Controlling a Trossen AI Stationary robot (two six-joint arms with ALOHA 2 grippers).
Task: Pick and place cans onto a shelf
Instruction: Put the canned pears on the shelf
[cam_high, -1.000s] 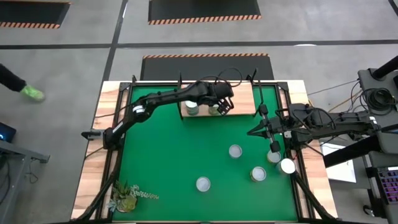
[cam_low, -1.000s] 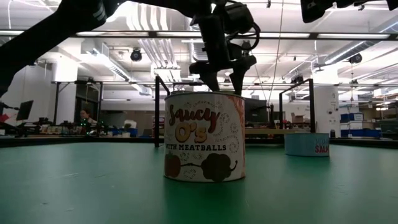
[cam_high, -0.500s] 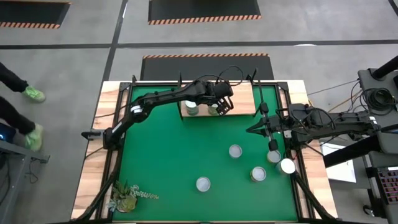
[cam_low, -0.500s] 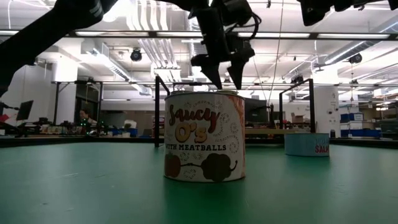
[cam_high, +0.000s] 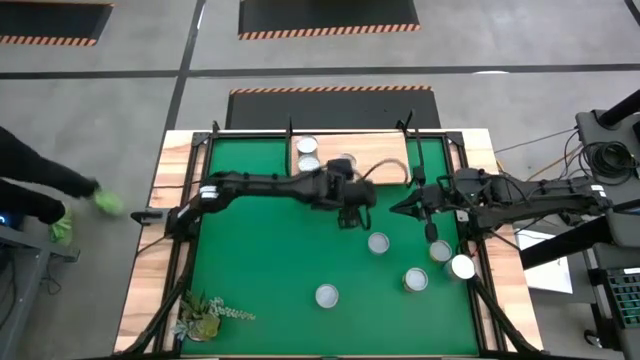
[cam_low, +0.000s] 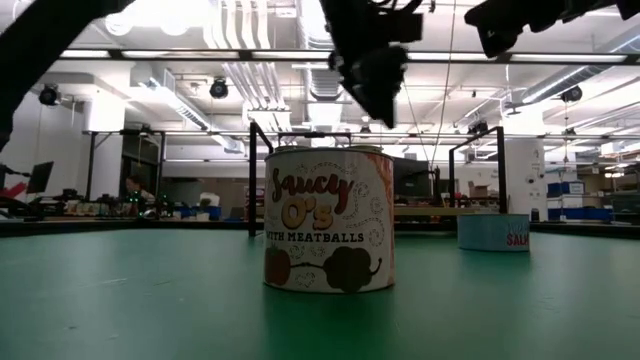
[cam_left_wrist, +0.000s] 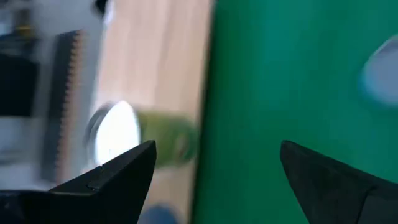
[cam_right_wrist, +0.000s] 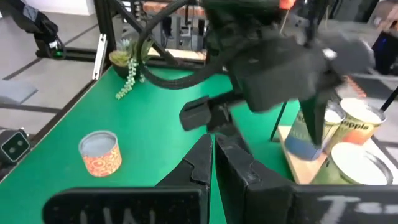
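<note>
The shelf stands at the table's far middle with three cans on it, silver tops up. Several more cans stand on the green mat toward the near right. My left gripper is open and empty over the mat, just on the near side of the shelf; its wrist view shows a green-sided can on the shelf's wood. My right gripper is shut and empty, hanging over the mat right of the left gripper. In the low view a "Saucy O's" can stands in front.
A small green plant lies at the near left corner. Black posts rise at the shelf's corners. The mat's left half is bare green. A person's leg and green shoe show on the floor left of the table.
My left gripper, open throughout, has drawn back from above the shelf toward the table's near edge and risen; the can beneath it stays on the shelf. My right gripper has shifted slightly toward the table's left.
</note>
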